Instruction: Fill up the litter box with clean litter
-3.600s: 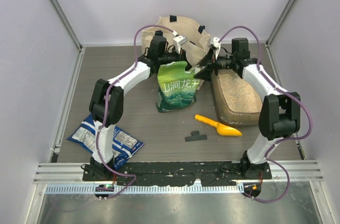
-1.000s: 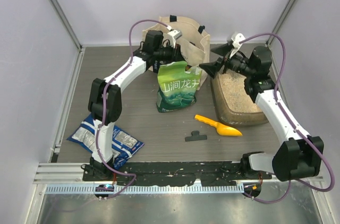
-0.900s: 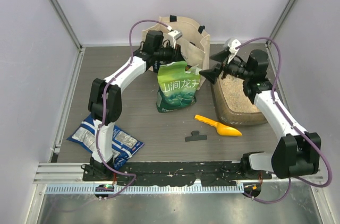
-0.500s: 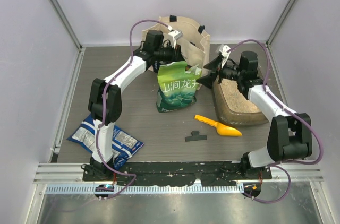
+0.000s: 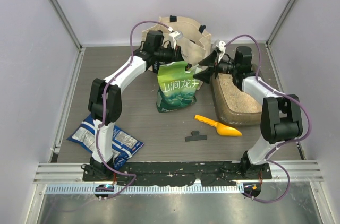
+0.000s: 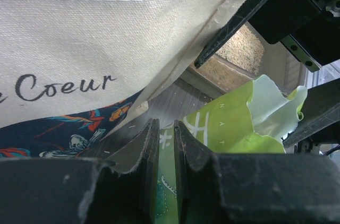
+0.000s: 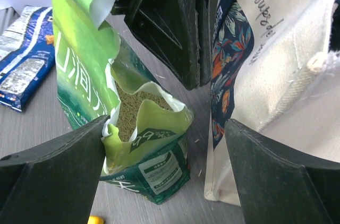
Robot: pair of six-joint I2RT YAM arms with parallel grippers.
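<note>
The green pouch (image 5: 178, 88) stands upright with its top torn open. The left gripper (image 6: 166, 126) pinches its rim, fingers nearly together with the green film between them. The right gripper (image 7: 166, 123) hovers at the pouch's right side by the mouth, jaws spread wide and holding nothing. Granules show inside the pouch, seemingly like the clean litter (image 5: 236, 88) lying in the litter box (image 5: 239, 118), which sits just right of the pouch. The tote bag (image 5: 191, 43) stands just behind the pouch. A yellow scoop (image 5: 220, 126) and a black clip (image 5: 195, 137) lie in front of it. A blue snack bag (image 5: 106, 137) lies well off to its left front.
</note>
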